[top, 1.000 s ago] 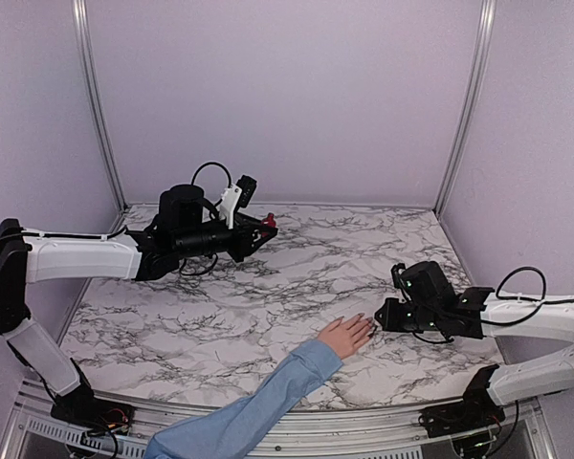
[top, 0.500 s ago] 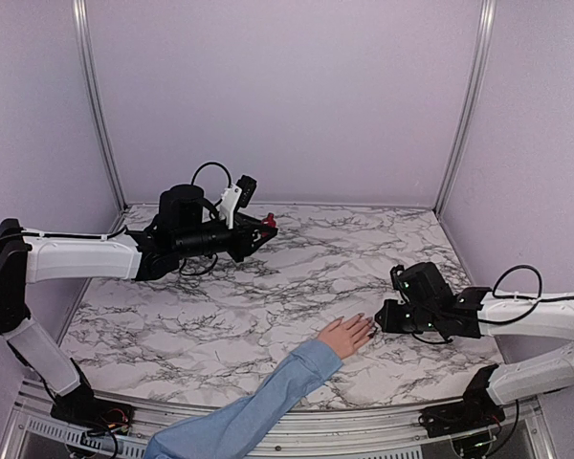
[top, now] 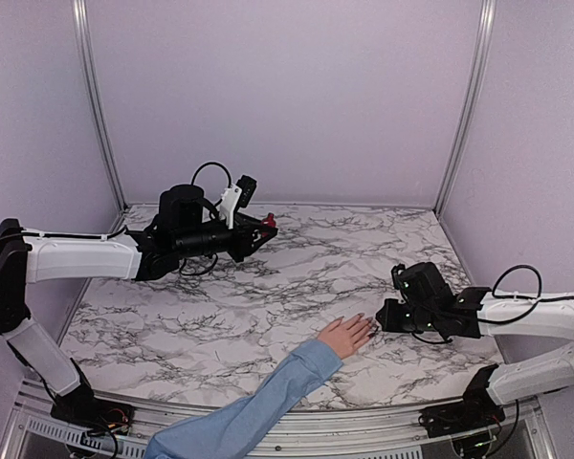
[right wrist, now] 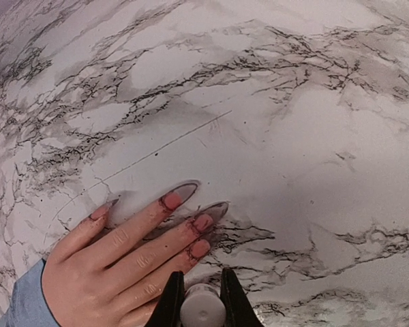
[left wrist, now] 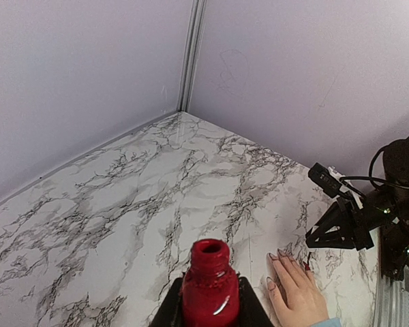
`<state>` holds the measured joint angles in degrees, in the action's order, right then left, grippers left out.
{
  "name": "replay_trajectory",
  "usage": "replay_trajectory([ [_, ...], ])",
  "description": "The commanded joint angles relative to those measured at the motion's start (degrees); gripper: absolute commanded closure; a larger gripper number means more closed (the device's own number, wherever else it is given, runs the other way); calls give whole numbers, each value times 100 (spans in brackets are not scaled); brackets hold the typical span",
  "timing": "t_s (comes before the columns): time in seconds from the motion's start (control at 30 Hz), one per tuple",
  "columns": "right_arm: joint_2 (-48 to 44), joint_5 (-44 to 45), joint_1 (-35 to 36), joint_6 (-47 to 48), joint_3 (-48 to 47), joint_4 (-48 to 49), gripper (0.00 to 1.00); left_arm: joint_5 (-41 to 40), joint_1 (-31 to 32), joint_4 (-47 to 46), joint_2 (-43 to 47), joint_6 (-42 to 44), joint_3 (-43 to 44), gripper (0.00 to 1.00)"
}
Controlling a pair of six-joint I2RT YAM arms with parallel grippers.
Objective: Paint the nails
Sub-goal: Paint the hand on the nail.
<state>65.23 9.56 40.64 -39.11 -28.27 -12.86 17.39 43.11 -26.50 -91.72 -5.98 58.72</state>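
Note:
A light-skinned hand (top: 345, 336) with a light blue sleeve (top: 258, 406) lies flat on the marble table. Its long pinkish nails (right wrist: 203, 223) show in the right wrist view, and the hand also shows in the left wrist view (left wrist: 296, 291). My right gripper (right wrist: 202, 286) is shut on the white cap of the polish brush (right wrist: 202, 310), right over the fingers; the brush tip is hidden below the cap. My left gripper (left wrist: 210, 300) is shut on an open red nail-polish bottle (left wrist: 209, 283), held above the table's middle.
The marble tabletop (top: 297, 277) is enclosed by lilac walls with metal corner posts (top: 464, 105). The sleeved arm crosses the table's near edge. The right arm also shows in the left wrist view (left wrist: 347, 221).

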Motion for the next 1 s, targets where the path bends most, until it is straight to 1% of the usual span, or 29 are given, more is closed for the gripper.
replay_trajectory([
  [0.0, -63, 141, 52, -109, -161, 147, 100, -42, -4, -47, -39, 35, 48, 100],
  [0.97, 148, 268, 53, -106, -249, 144, 100, -68, -7, -48, -34, 81, 43, 100],
])
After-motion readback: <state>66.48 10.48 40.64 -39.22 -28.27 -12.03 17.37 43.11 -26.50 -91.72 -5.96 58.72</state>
